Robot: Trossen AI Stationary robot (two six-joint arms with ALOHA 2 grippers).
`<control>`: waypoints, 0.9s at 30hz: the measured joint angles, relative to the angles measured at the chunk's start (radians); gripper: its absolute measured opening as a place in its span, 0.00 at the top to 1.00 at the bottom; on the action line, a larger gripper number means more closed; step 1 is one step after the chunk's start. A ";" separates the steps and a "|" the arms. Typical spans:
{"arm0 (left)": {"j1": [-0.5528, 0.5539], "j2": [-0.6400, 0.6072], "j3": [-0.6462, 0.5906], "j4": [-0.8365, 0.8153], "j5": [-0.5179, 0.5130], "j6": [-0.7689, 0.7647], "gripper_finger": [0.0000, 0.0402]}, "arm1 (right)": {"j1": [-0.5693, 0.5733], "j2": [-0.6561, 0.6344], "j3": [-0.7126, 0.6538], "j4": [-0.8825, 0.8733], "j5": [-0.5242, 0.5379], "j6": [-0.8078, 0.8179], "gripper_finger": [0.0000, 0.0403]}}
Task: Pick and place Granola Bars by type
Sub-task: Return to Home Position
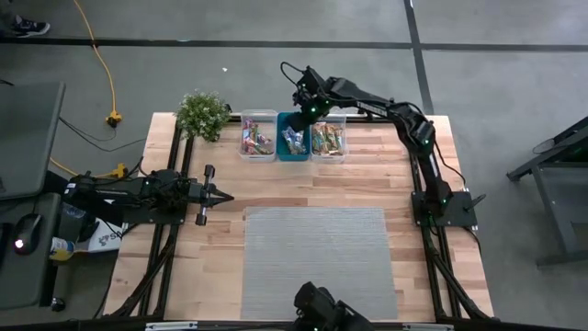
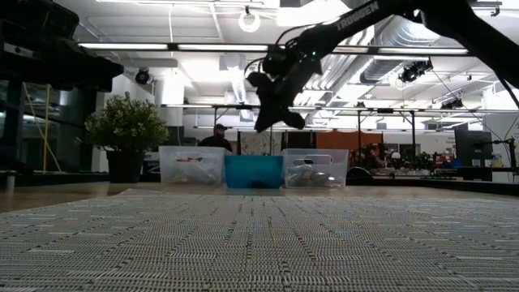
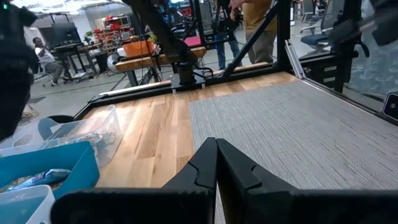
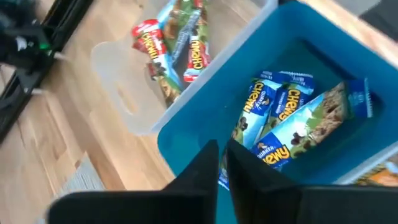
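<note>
Now we should lift our right gripper (image 4: 222, 149), fingers together and empty, straight up from the far blue bin (image 4: 273, 46).

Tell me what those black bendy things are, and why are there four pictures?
They are two robot arms at a wooden table. One camera looks down from above, one peeks along the tabletop, and one rides on each arm's wrist. The left gripper rests over the table's left side, fingers shut. The right gripper hangs above the blue bin, which holds blue granola bars. The left clear bin and the right clear bin beside it hold other granola bars. A small plant stands nearby, and a grey mat lies in the middle. Neither gripper holds anything.
</note>
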 joint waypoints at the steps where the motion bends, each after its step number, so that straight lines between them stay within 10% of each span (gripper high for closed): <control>1: 0.000 0.000 0.000 0.000 0.000 0.000 1.00 | 0.000 -0.012 0.000 -0.009 -0.001 -0.024 0.97; 27: 0.000 0.000 0.000 0.000 0.000 0.000 1.00 | 0.337 -0.311 0.000 -0.206 0.072 -0.123 1.00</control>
